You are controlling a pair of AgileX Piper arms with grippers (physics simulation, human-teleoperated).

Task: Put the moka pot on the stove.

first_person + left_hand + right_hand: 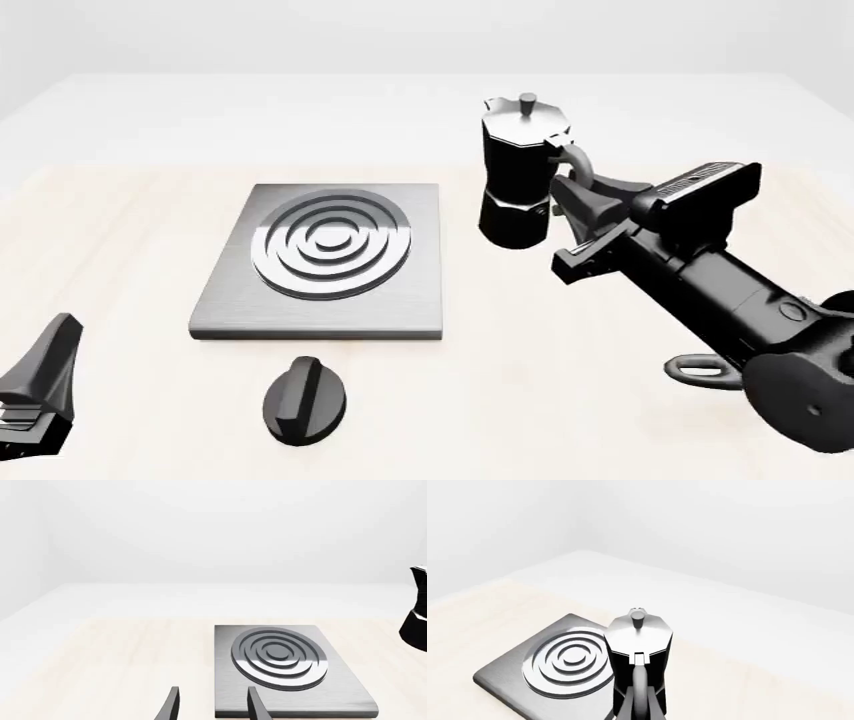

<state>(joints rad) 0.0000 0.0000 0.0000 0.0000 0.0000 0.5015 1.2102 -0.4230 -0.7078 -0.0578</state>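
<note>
Pale wood counter (120,230) under plain white walls; I am listing what it is carrying at this moment.

Item one: the stove (400,300), a flat grey plate with a ring burner (327,245), lying left of centre with nothing on it.

Item two: the moka pot (518,185), upright just off the stove's right edge, apart from the plate. Whether its base is touching the counter or riding slightly above it, I cannot tell. The right wrist view is showing its silver lid (639,632) and its handle running straight toward the camera.

Item three: the right gripper (567,195), reaching in at the pot's handle side. It appears to be closed on the handle (639,680), though the fingers themselves are hidden, so I am judging that from alignment alone.

Item four: the left gripper (212,705), idling near the counter's front left, fingers parted with nothing between them.

Item five: a black oval knob (304,398) in front of the stove.

Status, as I am reading it: pot apparently in hand, carry leftward and set-down on the burner remaining.
</note>
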